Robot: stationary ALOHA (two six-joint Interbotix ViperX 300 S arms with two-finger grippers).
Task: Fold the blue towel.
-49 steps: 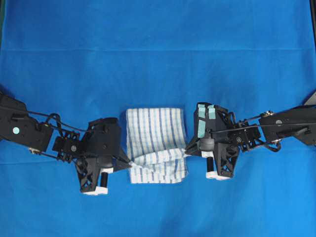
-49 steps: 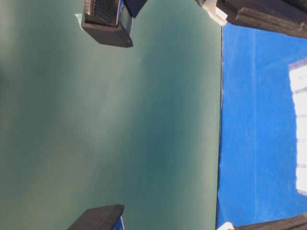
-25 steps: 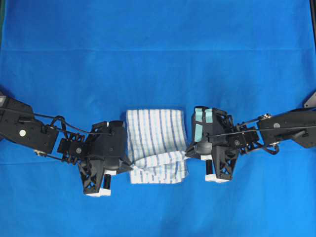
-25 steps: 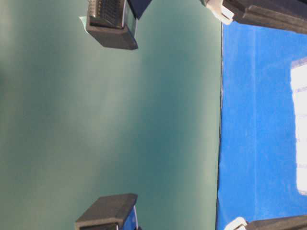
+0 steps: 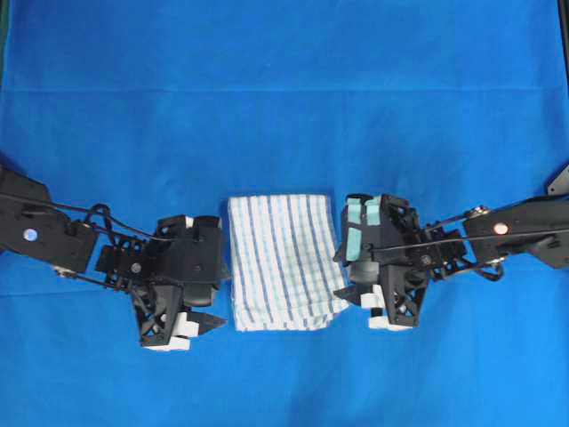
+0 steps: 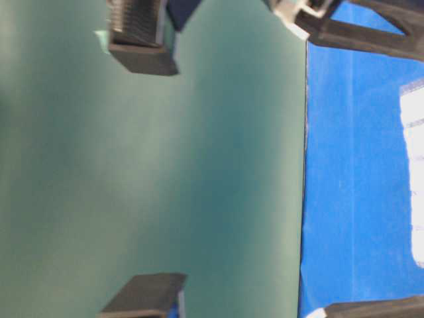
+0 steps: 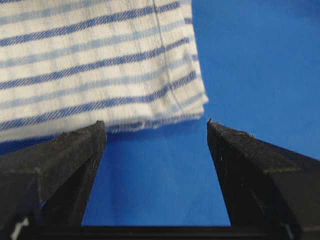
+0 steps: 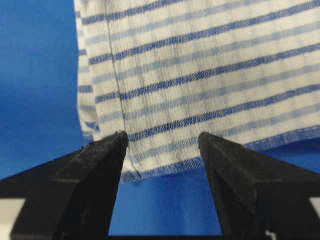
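On the blue-covered tabletop [image 5: 284, 107], the blue towel [image 5: 284, 262] lies folded.
Left gripper [image 5: 206, 322] and right gripper [image 5: 354, 298] flank its near corners, jaws wide apart, holding nothing.

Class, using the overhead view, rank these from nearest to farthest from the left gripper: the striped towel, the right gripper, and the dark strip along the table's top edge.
1. The striped towel, just to the right of the left gripper.
2. The right gripper, beyond the towel's far side.
3. The dark strip, along the top edge of the view.
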